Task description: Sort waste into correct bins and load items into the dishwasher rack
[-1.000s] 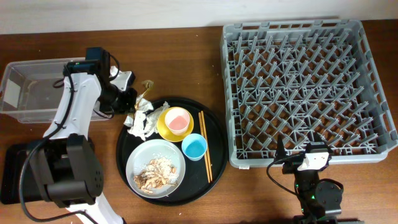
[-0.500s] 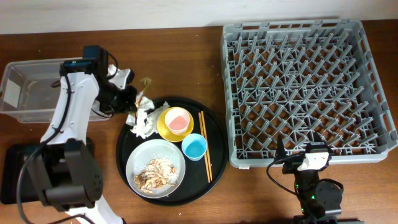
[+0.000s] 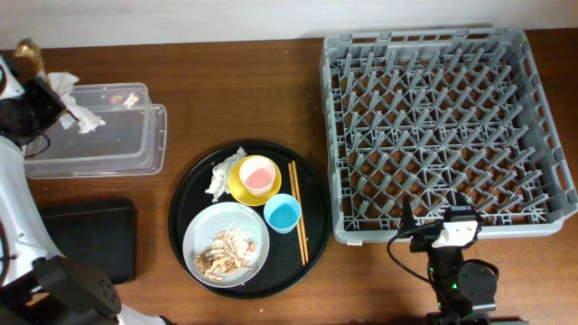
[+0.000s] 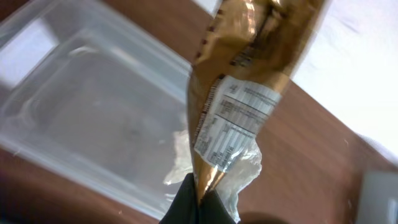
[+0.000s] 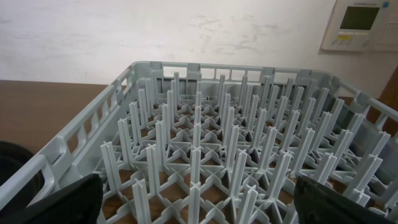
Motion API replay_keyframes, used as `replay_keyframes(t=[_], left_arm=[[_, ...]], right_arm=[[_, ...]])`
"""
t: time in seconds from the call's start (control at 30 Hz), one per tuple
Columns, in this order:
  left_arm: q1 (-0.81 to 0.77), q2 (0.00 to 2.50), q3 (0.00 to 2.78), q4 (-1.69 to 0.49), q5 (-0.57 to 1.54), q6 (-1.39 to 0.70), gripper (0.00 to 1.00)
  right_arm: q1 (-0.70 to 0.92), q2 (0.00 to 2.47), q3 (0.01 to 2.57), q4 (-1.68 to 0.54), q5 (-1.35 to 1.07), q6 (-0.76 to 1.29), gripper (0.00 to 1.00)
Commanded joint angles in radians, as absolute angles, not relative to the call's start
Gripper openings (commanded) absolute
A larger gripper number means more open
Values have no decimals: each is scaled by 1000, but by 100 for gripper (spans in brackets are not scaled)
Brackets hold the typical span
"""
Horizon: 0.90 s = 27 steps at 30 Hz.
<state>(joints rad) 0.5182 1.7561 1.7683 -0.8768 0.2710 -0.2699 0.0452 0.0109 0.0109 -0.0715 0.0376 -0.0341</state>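
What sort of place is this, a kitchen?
Likely a test bench, not a real kitchen: a dishwasher rack on a wooden table beside a round black tray holding a plate of scraps.

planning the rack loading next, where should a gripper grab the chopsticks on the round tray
Probably the lower third, in the overhead view, of the chopsticks, from straight above, jaws closing across the pair. They lie flat; the light blue cup crowds their middle, while that end has bare round black tray on both sides.

white left arm point(image 3: 13, 181) with black joints, black right arm point(image 3: 459, 271) (white wrist block, looped cables)
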Motion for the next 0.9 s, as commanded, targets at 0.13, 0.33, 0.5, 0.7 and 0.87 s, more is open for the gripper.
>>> replay_keyframes(t=[0.13,0.33,0.5,0.7,0.87], left_arm=[[531,1904,1764,-860,160,-688,9],[533,1913,1764,-869,352,-687,76],[533,1863,1765,-869,732,-424,75],[416,1727,1765,-1212,779,-20,64],[47,1743,1683,-1303,99,-181,54]], right_arm=[[38,6,6,-79,50,-37,98],[38,6,6,-79,50,-38,98],[38,6,6,-79,50,-38,98],[38,6,6,-79,50,-38,98],[38,6,6,-79,50,-37,98]])
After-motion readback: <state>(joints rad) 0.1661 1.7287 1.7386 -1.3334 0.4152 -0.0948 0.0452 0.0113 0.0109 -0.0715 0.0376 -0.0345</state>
